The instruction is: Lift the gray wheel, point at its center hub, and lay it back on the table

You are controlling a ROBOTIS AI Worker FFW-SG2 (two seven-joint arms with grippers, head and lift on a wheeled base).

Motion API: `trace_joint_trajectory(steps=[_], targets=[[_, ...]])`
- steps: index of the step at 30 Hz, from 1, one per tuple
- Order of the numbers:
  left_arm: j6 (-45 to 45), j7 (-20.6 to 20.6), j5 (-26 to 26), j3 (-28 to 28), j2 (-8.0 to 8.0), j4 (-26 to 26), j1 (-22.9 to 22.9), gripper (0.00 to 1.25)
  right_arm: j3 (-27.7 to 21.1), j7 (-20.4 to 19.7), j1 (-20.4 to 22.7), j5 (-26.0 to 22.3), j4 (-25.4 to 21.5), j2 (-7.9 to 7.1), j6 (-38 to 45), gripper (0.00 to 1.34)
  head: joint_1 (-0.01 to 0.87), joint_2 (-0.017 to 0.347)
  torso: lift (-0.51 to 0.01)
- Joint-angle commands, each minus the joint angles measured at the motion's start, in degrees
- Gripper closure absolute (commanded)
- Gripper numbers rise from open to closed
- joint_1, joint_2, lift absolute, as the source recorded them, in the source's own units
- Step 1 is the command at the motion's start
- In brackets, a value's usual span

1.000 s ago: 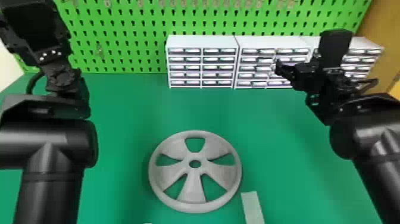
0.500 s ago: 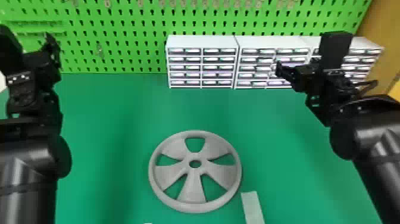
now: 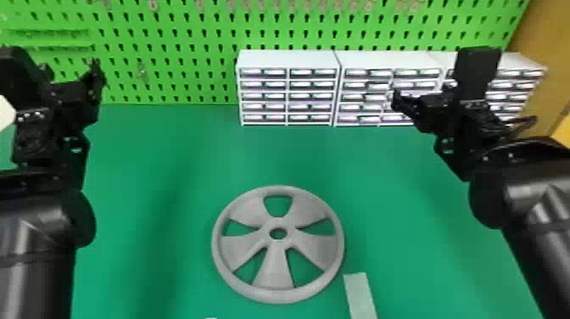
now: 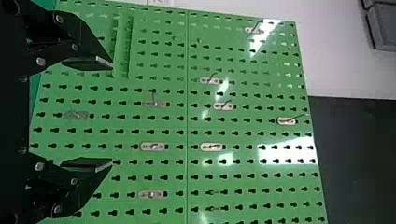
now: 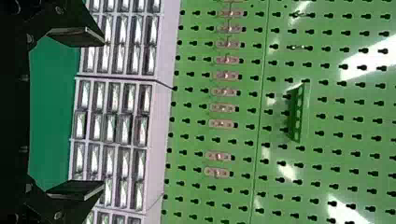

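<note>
Fingers (image 4: pixel 93 164) open and empty on both sides, I've swung my left arm (image 3: pixel 42 237) outward, leaving the gray wheel (image 3: pixel 273 271) flat on the bench (image 3: pixel 161 178), its lift probably ahead

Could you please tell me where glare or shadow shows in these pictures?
Left wrist view: white glare patches on the pegboard; right wrist view: glare on it too; head view: soft shadow on the table left of the gray wheel, sheen on the right arm.
</note>
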Motion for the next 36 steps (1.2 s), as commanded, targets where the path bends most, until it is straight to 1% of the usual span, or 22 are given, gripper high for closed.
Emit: trace_joint_trajectory(steps=[1,5,19,26,36], targets=[[-0.5,0.0,0.8,-0.3,0.01,1.1,-0.1,0.51,-0.1,0.0,0.3,-0.1,0.0,0.1,0.0,0.21,0.692,0.048,-0.096],[-0.7,-0.8,0.8,-1.0,0.01,1.9,-0.5,0.51,-0.1,0.0,0.5,0.0,0.1,0.18,-0.4,0.21,0.692,0.048,-0.096],[-1.1,-1.0,1.7,-2.6,0.1,3.1,-0.9,0.51,0.3,0.0,0.4,0.5,1.4,0.97,-2.0,0.21,0.692,0.048,-0.096],[-1.5,-0.9,1.9,-4.5,0.1,4.0,-0.8,0.51,0.2,0.0,1.0,1.3,1.6,1.33,-2.6,0.22,0.692,0.048,-0.096],[-1.8,-0.9,2.0,-5.5,0.01,5.0,-0.9,0.51,0.2,0.0,1.5,2.4,1.8,2.2,-3.6,0.22,0.692,0.048,-0.096]])
